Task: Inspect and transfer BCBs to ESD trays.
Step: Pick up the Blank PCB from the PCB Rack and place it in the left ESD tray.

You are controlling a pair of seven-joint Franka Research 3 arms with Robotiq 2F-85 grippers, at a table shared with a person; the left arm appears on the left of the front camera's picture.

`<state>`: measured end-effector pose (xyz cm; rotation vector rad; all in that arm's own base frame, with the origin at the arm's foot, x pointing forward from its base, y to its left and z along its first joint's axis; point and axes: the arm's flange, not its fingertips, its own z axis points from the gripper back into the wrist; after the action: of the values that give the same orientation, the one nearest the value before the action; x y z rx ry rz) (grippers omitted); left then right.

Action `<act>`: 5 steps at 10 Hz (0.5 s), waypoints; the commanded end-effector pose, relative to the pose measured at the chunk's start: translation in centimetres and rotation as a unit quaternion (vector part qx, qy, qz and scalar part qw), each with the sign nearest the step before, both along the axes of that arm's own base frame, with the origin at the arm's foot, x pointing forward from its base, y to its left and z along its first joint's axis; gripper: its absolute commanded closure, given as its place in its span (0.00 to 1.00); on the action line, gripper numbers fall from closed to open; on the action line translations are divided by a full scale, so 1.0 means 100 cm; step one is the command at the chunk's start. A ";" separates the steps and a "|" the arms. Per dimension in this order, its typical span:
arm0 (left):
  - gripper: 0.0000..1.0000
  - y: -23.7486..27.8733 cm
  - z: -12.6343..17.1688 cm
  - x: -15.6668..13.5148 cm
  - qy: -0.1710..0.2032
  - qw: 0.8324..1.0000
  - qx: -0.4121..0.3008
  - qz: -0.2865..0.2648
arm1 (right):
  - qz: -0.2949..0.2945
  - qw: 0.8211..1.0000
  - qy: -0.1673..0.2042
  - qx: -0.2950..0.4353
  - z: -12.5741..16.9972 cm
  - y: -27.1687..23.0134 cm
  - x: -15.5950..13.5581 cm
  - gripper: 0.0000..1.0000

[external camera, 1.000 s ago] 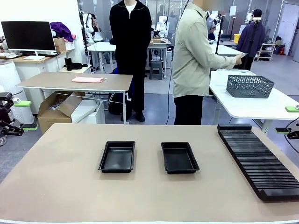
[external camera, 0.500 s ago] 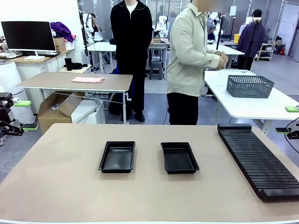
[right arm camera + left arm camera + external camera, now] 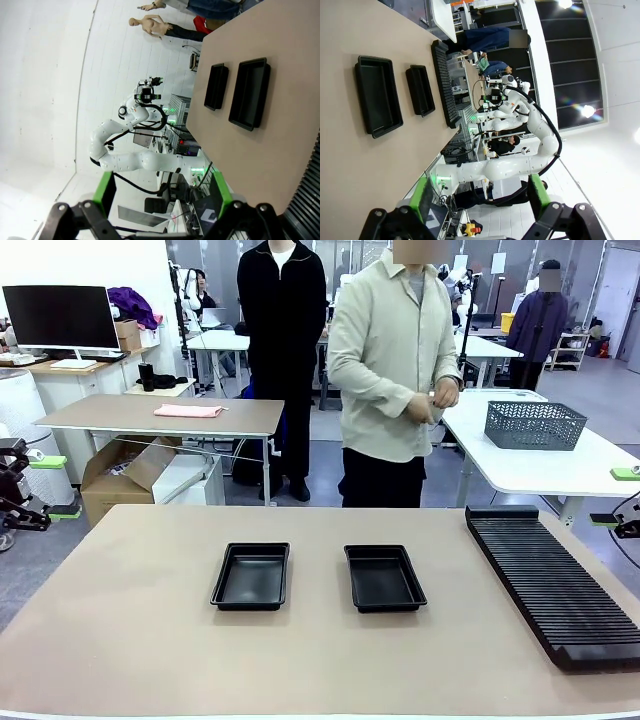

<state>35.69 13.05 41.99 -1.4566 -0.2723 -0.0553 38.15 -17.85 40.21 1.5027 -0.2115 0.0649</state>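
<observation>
Waiting for something to inspect, the left gripper [image 3: 481, 187] and right gripper [image 3: 163, 187] are hanging released. The ESD trays [image 3: 250, 577] [image 3: 384, 579] are sitting empty mid-table, so I'm expecting the person's hands [image 3: 432, 400] to deliver next.

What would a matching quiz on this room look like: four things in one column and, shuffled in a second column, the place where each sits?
Things:
1. left tray
2. rack
3. basket
4. cloth

Places:
A. far right table
B. near table, right edge
C. far left table
D. near table, left of middle

Pairs: 1-D, 2-B, 3-A, 4-C
</observation>
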 end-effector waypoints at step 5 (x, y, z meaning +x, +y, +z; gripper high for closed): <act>0.00 -0.001 0.001 0.001 -0.002 1.000 -0.003 0.002 | 0.000 1.000 -0.003 0.000 0.003 0.002 -0.002 0.00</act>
<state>35.69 13.05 41.99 -1.4566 -0.2723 -0.0553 38.15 -17.85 40.21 1.5027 -0.2115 0.0649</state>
